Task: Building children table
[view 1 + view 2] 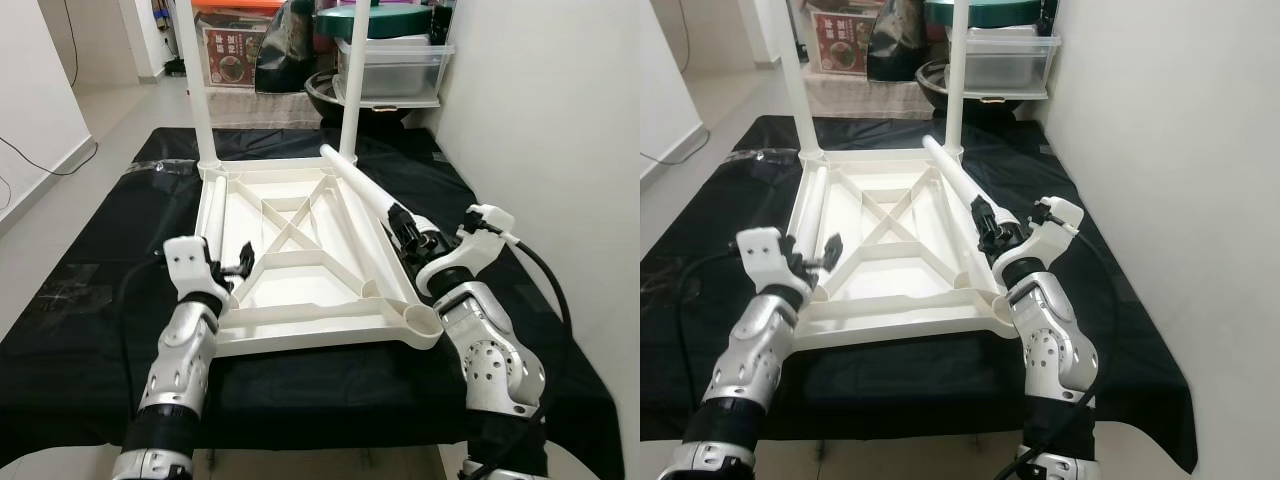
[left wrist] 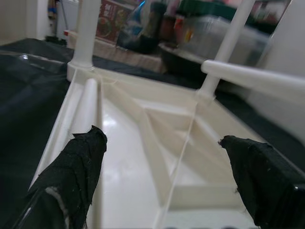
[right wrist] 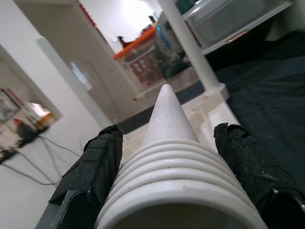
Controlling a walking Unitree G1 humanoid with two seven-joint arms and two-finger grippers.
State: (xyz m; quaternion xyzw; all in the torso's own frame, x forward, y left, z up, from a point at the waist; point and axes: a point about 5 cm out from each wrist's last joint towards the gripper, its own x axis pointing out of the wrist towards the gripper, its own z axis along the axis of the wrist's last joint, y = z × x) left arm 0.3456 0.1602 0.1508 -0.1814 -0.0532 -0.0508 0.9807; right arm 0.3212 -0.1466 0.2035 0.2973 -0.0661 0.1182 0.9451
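Note:
The white children's table top [image 1: 300, 338] lies upside down on a black cloth. Two white legs stand upright in its far corners, one on the left [image 1: 197, 80] and one on the right [image 1: 350, 90]. My right gripper [image 1: 403, 232] is shut on a third white leg [image 1: 360, 185], held slanted over the top's right rail; the right wrist view shows its ribbed end [image 3: 167, 157] between the fingers [image 3: 90, 167]. A fourth leg [image 1: 213, 215] lies loose in the left channel. My left gripper [image 1: 238, 262] hovers open over the near left part, holding nothing [image 2: 164, 143]. The near right corner socket [image 1: 422, 320] stands empty.
A clear plastic bin [image 1: 400, 65], a dark pot [image 1: 335, 95] and a printed box [image 1: 232, 55] crowd the far side. A white wall [image 1: 560, 120] runs close along the right. The black cloth [image 1: 90, 260] reaches its edge near me. A cable [image 1: 40, 160] lies on the floor at the left.

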